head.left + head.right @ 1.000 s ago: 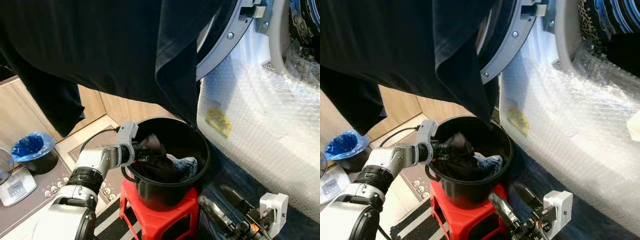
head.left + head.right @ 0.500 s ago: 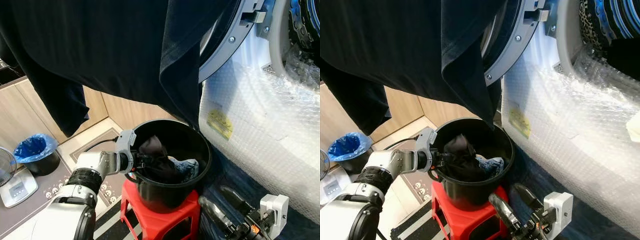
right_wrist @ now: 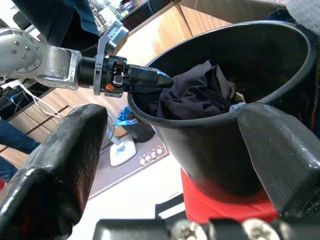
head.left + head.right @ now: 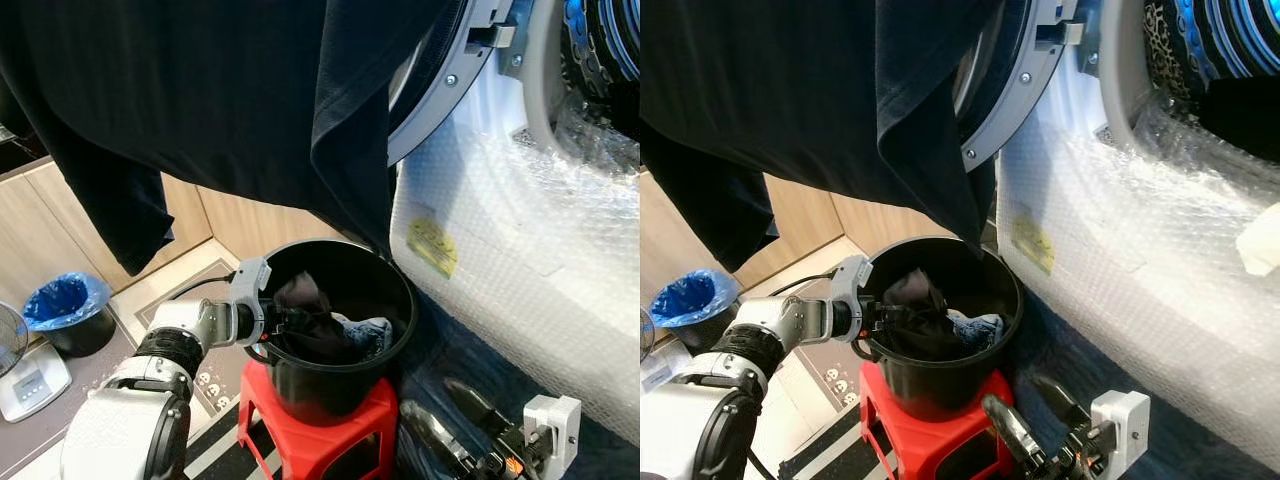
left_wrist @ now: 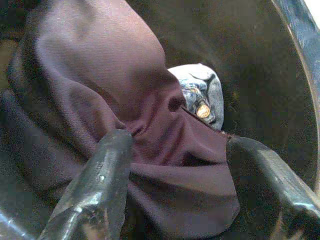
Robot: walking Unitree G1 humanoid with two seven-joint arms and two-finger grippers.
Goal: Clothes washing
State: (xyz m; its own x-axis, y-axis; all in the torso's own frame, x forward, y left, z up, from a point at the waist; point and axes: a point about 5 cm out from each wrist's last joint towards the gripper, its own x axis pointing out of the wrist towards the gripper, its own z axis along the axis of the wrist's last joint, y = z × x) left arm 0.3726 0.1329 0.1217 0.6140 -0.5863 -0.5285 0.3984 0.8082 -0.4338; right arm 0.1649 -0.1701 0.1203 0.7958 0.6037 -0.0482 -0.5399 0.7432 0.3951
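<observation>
Bucket (image 4: 345, 385), black, stands lower centre on a red stool (image 4: 310, 430). Left gripper (image 4: 280, 322) is open at a dark garment (image 4: 305, 325) inside it. Right gripper (image 4: 450, 430), lower right, fingers apart.

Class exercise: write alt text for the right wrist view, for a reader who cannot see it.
The left gripper reaches over the rim of a black bucket and holds its fingers open at a dark garment inside it. The bucket stands on a red stool, framed by the right gripper's own open black fingers.
</observation>
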